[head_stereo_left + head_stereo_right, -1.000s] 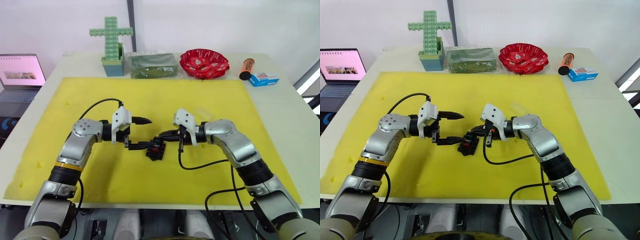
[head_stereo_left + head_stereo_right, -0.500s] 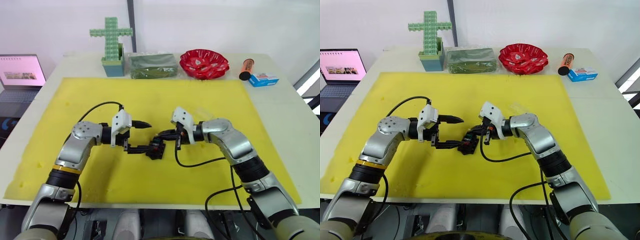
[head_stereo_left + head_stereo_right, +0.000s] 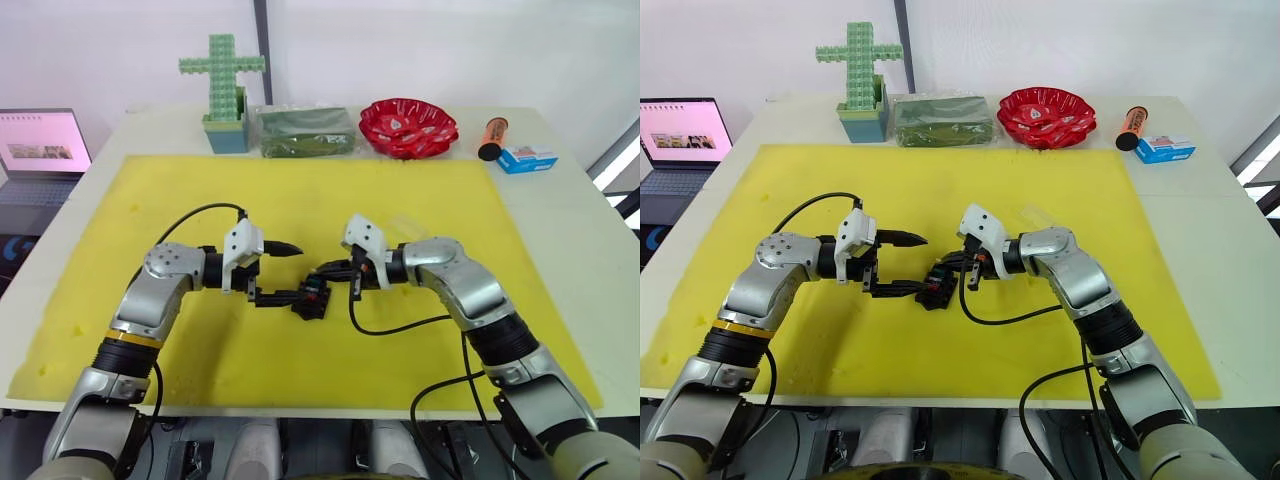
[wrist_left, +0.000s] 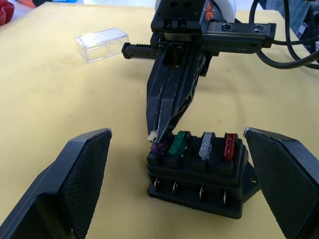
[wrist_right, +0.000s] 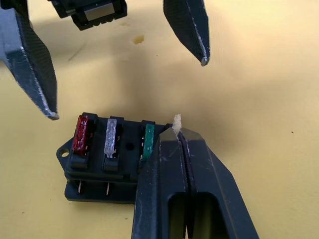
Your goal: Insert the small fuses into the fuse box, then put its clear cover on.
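While the right hand (image 4: 160,135), fingers pressed together, bears down on the purplish fuse (image 4: 159,147) at the end slot, the left hand (image 5: 124,69) stands spread around the fuse box (image 4: 197,172) mid-worktop on the yellow mat (image 3: 400,200). Red, grey and green fuses look seated. Seating looks nearly finished; next comes fetching the clear cover (image 4: 102,44) lying nearby toward the far edge.

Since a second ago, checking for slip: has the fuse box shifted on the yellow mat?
No. The fuse box has stayed in the same spot, with the right pincer above it.
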`<state>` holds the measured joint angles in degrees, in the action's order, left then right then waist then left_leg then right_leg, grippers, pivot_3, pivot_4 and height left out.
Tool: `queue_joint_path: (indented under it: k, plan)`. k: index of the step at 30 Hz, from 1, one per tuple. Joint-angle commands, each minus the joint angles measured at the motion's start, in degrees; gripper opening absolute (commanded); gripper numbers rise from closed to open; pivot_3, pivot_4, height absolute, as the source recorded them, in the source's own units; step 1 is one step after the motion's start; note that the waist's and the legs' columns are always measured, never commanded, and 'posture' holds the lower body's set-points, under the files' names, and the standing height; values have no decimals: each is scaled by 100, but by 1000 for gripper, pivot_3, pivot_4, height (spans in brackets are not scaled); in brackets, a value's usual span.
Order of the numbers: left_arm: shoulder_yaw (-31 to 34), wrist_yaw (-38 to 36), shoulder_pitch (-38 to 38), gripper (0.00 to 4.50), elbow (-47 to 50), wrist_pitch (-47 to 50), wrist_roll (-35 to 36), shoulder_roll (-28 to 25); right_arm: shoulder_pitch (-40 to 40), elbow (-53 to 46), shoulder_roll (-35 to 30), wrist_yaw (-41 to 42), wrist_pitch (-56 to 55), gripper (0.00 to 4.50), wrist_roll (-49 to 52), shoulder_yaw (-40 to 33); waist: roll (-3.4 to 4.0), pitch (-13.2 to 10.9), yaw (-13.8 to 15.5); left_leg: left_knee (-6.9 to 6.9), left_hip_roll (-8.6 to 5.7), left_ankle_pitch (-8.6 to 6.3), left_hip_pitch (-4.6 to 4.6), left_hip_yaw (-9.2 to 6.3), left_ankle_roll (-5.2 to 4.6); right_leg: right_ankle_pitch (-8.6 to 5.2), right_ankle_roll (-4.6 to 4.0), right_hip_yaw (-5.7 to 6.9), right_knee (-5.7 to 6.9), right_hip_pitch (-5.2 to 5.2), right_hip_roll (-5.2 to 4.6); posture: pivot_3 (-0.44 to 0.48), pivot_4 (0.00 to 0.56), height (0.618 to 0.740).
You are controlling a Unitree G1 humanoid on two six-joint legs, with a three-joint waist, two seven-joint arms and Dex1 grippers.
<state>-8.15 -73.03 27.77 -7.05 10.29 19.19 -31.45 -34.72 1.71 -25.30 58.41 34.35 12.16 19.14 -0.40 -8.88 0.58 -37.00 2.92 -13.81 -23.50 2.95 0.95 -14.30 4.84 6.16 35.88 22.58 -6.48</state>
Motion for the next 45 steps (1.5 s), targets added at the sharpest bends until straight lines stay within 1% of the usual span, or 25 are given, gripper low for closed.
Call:
queue_joint_path:
  k: [1,8,13,18,20,27,30,34,37,38,40,41,43,45]
  plan:
    - [90,12,52,4500,152,-91,31,-34,269,105,31,129,16,14,15,184,0,0,1,1,0,0,0,0,0,0,0,0,0,1,0,0,150,740]
    - [190,-17,-45,4500,214,-91,108,-126,259,-352,90,81,-307,14,256,-210,2,-2,-4,4,0,0,-3,1,0,-1,0,0,0,7,0,0,150,740]
    - [261,-19,-133,4500,268,-118,152,-174,263,-709,64,1,-228,14,442,-426,1,-4,-2,8,0,0,-8,2,0,-2,-1,0,0,14,0,0,150,740]
    - [333,-53,-180,4500,311,-117,217,-221,192,-1222,-36,-142,113,14,745,-741,3,-9,12,6,0,0,-17,1,0,-2,-1,0,0,20,-1,0,150,740]
    - [342,-73,-188,4500,302,-132,228,-241,175,-1408,-105,-209,229,14,819,-837,2,-9,15,5,0,0,-19,1,0,-2,-2,0,-1,21,-2,0,150,740]
    - [418,-173,-172,4500,208,-275,253,-292,385,-2137,-786,-431,284,14,779,-1262,3,-11,15,3,-1,0,-36,1,0,-2,-1,0,-2,37,-3,0,150,740]
    - [526,-214,-190,4500,152,-401,261,-360,616,-2361,-1129,-466,204,601,793,-1545,2,-11,14,1,-1,0,-51,0,0,-2,-2,0,-2,49,-3,0,150,740]
    - [694,-286,-256,4500,31,-532,279,-538,964,-2506,-1492,-502,60,1988,796,-1879,2,-11,11,0,-1,0,-59,2,0,-2,-1,1,-1,60,-3,0,150,740]
    - [966,-340,-375,4500,-125,-655,294,-801,1573,-2548,-1875,-469,-66,3097,805,-2384,0,-11,19,1,-1,0,-60,2,0,-2,-1,0,-3,60,-3,0,150,740]
    - [1021,-347,-400,4500,-165,-690,299,-855,1713,-2549,-1953,-468,-96,3419,816,-2477,0,-12,19,1,-1,0,-62,2,0,-2,-1,1,-6,60,-3,0,150,740]
    - [1162,-323,-479,4500,-212,-732,320,-974,1988,-2554,-2089,-436,-148,4205,879,-2674,0,-12,17,1,-1,0,-65,3,0,-2,-1,1,-13,60,-3,0,150,740]
    - [1272,-298,-540,4500,-252,-756,323,-1060,2106,-2535,-2117,-458,-147,4453,942,-2843,0,-12,18,0,-1,0,-66,3,0,-2,-1,1,-16,60,-3,0,150,740]
    - [1421,-269,-634,4500,-304,-793,330,-1178,2255,-2509,-2159,-493,-167,4453,1016,-3061,0,-12,16,1,0,0,-66,2,0,-2,-1,1,-25,58,-3,0,150,740]
    - [1723,-228,-946,4500,-329,-842,355,-1409,2623,-2418,-2247,-447,-246,4453,1068,-3485,0,-12,16,2,0,0,-67,2,0,-2,-1,1,-33,57,-3,0,150,740]
